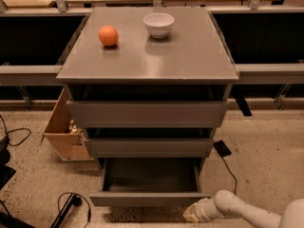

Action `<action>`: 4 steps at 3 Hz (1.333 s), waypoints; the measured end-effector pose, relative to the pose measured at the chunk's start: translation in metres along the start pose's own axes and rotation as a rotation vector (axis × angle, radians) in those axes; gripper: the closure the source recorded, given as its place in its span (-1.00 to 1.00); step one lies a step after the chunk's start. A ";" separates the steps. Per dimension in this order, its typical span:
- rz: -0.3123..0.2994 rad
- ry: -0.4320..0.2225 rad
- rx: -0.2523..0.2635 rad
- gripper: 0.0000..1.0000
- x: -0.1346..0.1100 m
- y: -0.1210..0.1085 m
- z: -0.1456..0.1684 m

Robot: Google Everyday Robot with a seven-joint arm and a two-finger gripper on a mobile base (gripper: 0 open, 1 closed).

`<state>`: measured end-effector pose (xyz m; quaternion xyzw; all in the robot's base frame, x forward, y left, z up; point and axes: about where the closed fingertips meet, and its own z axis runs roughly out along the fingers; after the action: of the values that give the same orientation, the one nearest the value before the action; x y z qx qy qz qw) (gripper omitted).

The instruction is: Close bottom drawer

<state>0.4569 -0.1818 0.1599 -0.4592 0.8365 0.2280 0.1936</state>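
Note:
The grey cabinet (147, 61) has three drawers. The bottom drawer (149, 198) is pulled out, and its shallow empty grey box (149, 177) shows from above. Its plain flat front faces me near the lower edge of the view. The middle drawer front (148, 147) and the tall top drawer front (146, 114) sit further in. My gripper (191, 214) comes in from the lower right on a white arm (247, 213). It is low, just in front of the right end of the bottom drawer front.
An orange (108, 35) and a white bowl (158, 23) stand on the cabinet top. An open cardboard box (64, 129) leans at the cabinet's left. Black cables (71, 208) lie on the speckled floor at left and at right (227, 164). Dark shelving runs behind.

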 end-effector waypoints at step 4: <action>-0.077 -0.085 -0.073 1.00 -0.065 -0.036 0.047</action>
<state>0.5260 -0.1280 0.1488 -0.4878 0.8003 0.2699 0.2208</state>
